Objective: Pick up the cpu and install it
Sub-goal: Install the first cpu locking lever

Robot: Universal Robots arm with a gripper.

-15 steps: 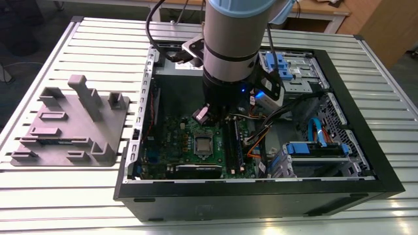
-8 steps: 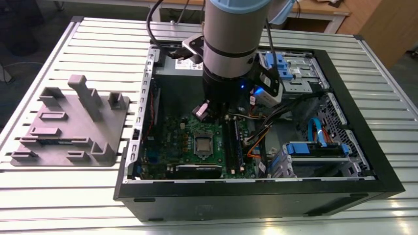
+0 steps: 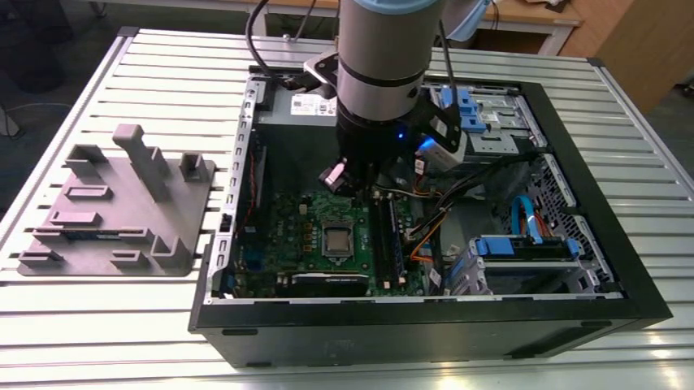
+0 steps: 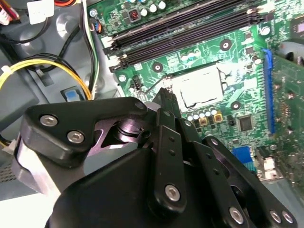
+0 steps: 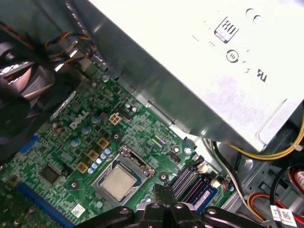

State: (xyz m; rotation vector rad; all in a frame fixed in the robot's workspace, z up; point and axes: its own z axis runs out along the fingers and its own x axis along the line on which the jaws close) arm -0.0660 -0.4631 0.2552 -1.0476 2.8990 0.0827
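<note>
The cpu (image 3: 337,240) lies flat in the socket frame on the green motherboard (image 3: 284,236) inside the open computer case. It shows as a pale square (image 4: 202,88) in the second wrist view and as a silvery-beige square (image 5: 116,183) in the first wrist view. My gripper (image 3: 363,185) hangs above the board, just to the far side of the socket and apart from the chip. Its black fingers meet at a narrow tip (image 4: 164,93) (image 5: 159,190) with nothing between them.
The black case wall (image 3: 434,325) rings the work area. A grey plastic tray (image 3: 114,207) stands on the slatted table at the exterior view's left. Long black memory sticks (image 4: 185,28) run beside the socket. The silver power supply (image 5: 213,61), yellow cables (image 4: 42,66) and blue drive bays (image 3: 526,248) crowd the case.
</note>
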